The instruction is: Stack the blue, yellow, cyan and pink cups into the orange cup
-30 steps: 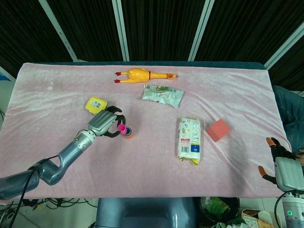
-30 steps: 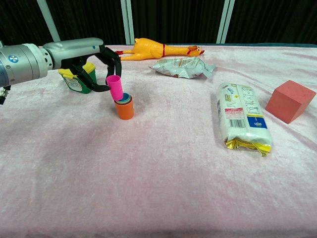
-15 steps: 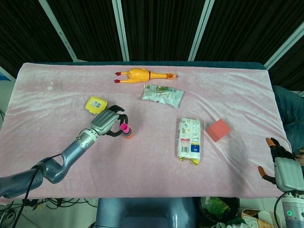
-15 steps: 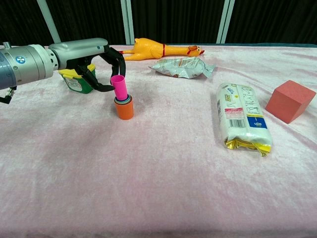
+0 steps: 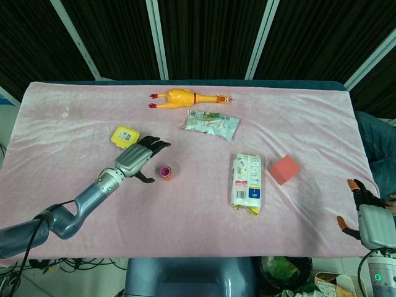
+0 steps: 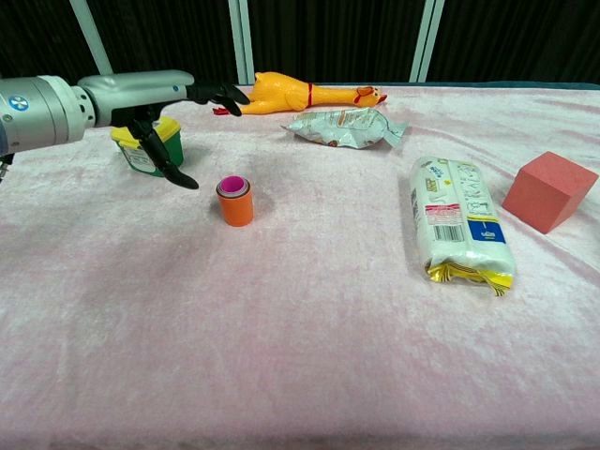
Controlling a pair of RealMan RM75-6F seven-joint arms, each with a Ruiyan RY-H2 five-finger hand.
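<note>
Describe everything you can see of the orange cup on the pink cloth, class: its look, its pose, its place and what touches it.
The orange cup is a small, smooth, plastic-looking cup standing upright on the pink cloth. Other cups sit nested inside it: the pink cup innermost, with thin coloured rims showing around it at the mouth. It stands right of the yellow-lidded green container and in front of the rubber chicken. The left hand, fingers spread, hovers up and left of it without touching. Only the cloth and the nested cups touch it.
</note>
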